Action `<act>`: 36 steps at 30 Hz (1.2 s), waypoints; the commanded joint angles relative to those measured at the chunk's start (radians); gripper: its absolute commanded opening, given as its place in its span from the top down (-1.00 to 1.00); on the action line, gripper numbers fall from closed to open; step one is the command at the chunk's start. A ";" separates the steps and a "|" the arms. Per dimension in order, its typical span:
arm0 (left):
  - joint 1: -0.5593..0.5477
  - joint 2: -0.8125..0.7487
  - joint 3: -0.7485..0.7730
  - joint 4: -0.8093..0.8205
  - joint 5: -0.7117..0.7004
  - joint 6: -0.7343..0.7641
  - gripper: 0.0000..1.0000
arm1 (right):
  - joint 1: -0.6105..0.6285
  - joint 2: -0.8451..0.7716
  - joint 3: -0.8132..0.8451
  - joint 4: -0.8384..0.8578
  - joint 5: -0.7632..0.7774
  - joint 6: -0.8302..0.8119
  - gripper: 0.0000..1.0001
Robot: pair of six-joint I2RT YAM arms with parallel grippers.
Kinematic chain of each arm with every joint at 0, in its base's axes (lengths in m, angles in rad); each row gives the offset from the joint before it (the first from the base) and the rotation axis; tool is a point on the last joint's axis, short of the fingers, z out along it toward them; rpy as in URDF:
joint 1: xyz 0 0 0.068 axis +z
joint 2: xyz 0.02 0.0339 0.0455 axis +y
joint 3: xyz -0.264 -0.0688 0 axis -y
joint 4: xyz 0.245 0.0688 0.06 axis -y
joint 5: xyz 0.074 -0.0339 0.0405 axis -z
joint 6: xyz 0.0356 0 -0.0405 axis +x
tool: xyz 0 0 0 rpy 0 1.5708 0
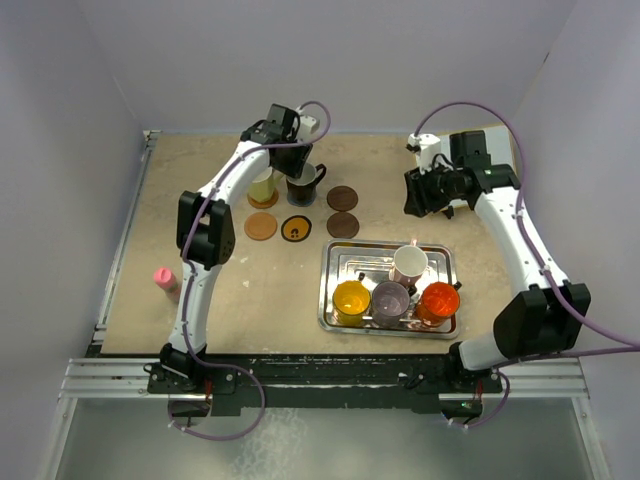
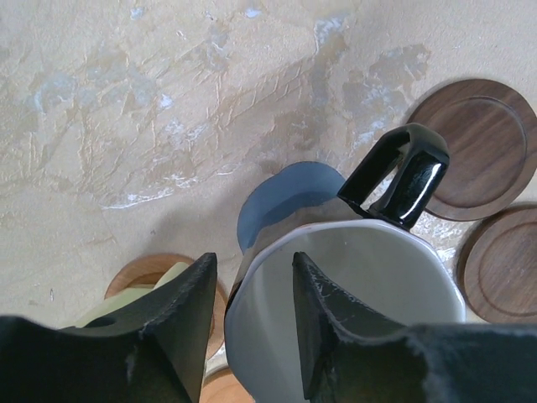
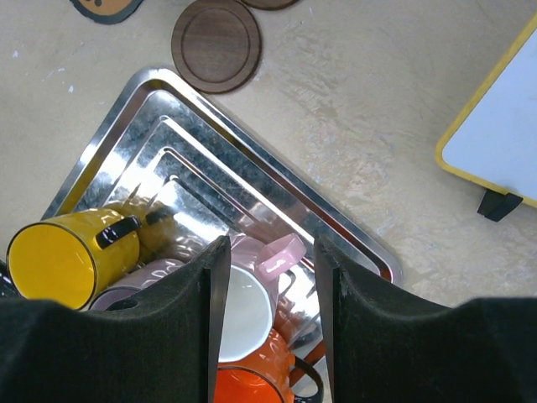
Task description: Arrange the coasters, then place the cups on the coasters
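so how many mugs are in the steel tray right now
4, in the rectangular steel tray: yellow-orange mug, greyish-purple mug and orange-red mug in the near row, left to right; pinkish-white mug behind them.

**Soft overhead light, glare on steel**

Bright, even light from above fills all three views, and shadows are faint and short. The steel tray (image 1: 352, 262) throws mirror streaks at five o'clock in the top view. The black mug (image 2: 361, 294) carries white highlights on its handle. The left gripper fingers (image 2: 180, 336) at six o'clock look soft and out of focus.
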 commanded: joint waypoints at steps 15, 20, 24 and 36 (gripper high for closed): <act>0.007 -0.234 -0.005 0.080 0.236 0.045 -0.09 | -0.055 -0.236 -0.250 -0.119 -0.008 -0.177 0.03; 0.007 -0.296 -0.060 0.106 0.308 0.048 -0.16 | -0.056 -0.232 -0.302 -0.083 0.053 -0.166 0.03; 0.002 -0.327 -0.099 0.113 0.361 0.043 -0.23 | -0.054 -0.207 -0.329 -0.055 0.055 -0.138 0.06; -0.037 -0.453 -0.324 0.222 0.372 0.005 -0.36 | -0.039 -0.092 -0.365 0.047 0.088 -0.060 0.23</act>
